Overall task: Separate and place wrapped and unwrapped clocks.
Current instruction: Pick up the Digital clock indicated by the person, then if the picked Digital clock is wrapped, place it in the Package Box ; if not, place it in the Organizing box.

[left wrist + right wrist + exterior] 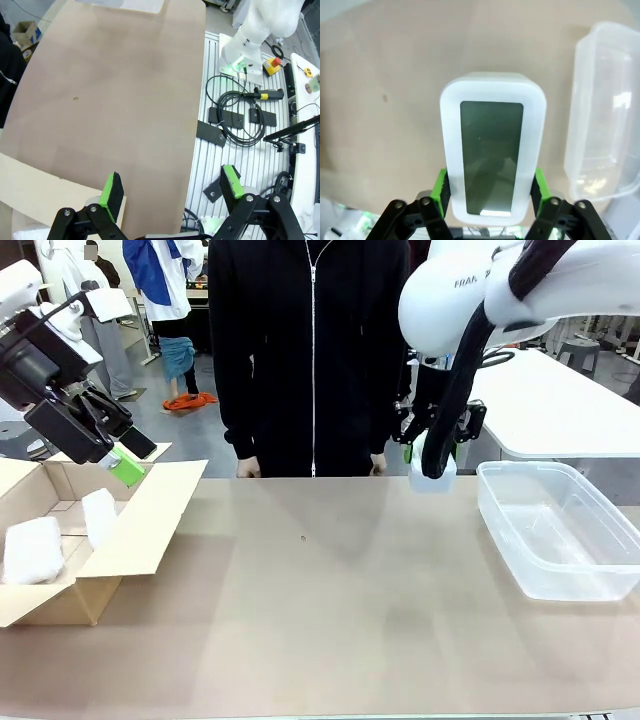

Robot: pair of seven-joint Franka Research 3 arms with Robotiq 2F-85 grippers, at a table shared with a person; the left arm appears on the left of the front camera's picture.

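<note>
**Readable print: one partial brand mark**

The only lettering that can be made out stands on the white housing of the right arm (450, 295), high in the front view, right of the middle: dark capitals that read "FRAN", cut short where the black cable crosses the casing. The clock (492, 152) held up before the right wrist camera has a greenish-grey screen that is blank, with no digits on it. In the left wrist view, the gear on the grooved metal bench top at the right carries no print sharp enough to read.
</note>
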